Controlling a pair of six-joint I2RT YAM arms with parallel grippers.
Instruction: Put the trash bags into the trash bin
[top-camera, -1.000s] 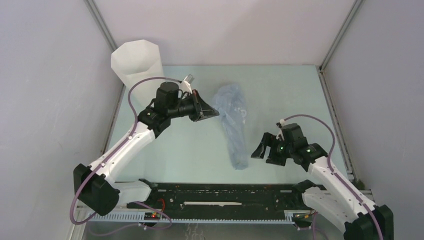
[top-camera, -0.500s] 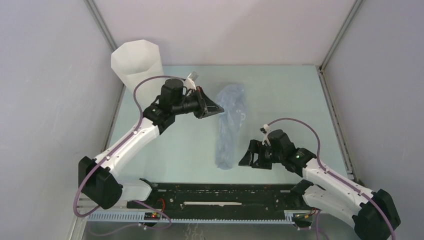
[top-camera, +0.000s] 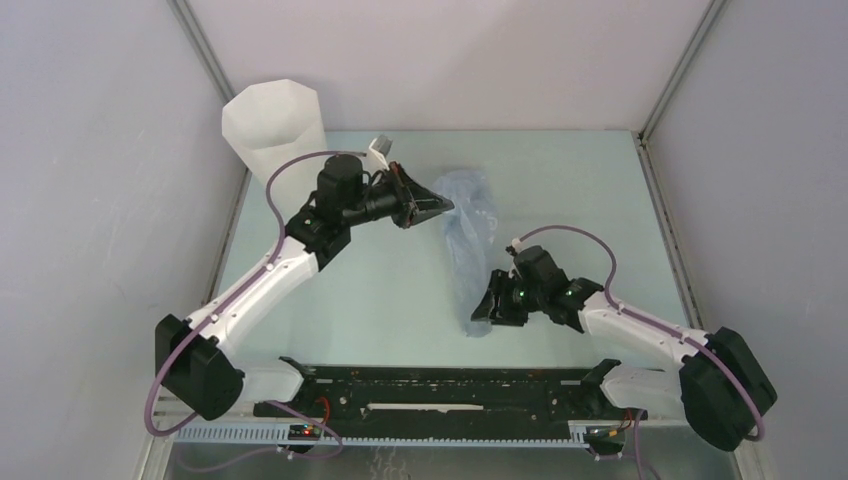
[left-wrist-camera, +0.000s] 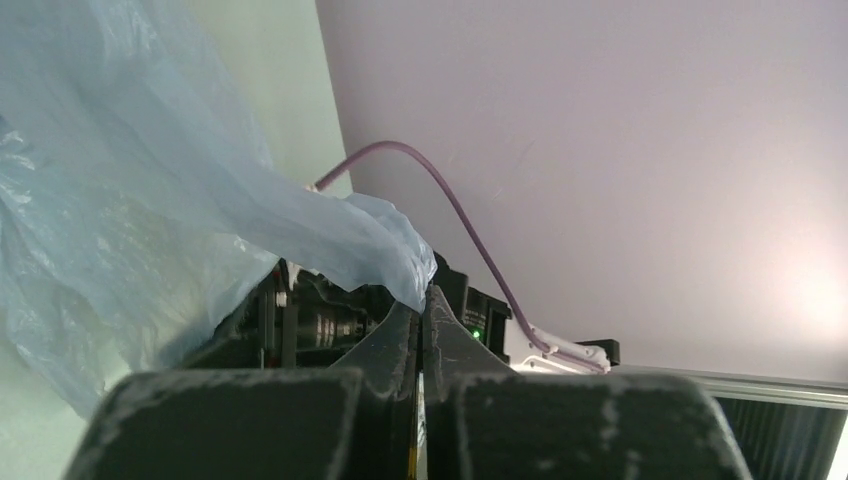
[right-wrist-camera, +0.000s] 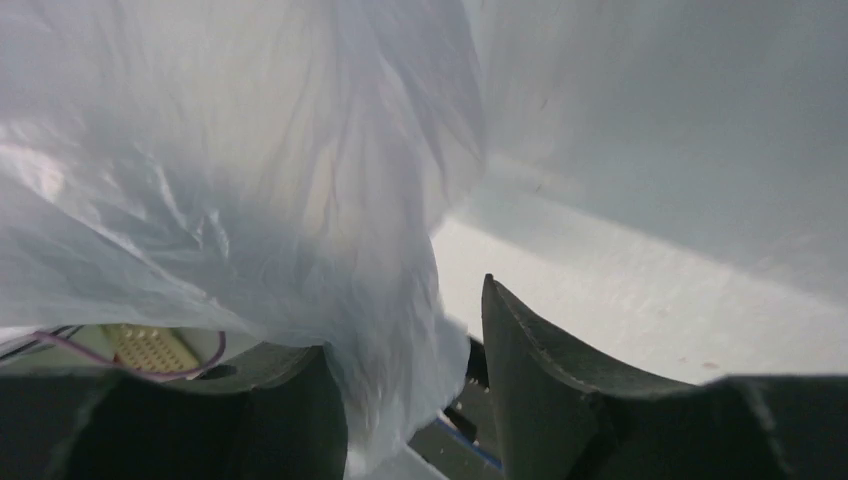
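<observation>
While pinched, trash bag (top-camera: 466, 235) hangs over mid-tabletop (top-camera: 580, 200)

Its far end is clamped by the closed fingers of the left gripper (top-camera: 441, 208); the near end is straddled by the parted fingers of the right gripper (top-camera: 484, 313). Light, limp, slippery film is judged best held by bunched folds.

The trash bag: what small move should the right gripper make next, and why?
Probably close the right gripper on the trash bag. Its jaws stand open with the bag's near end between them, while the left gripper is shut on the far end. Both ends held, it could go to the trash bin.
</observation>
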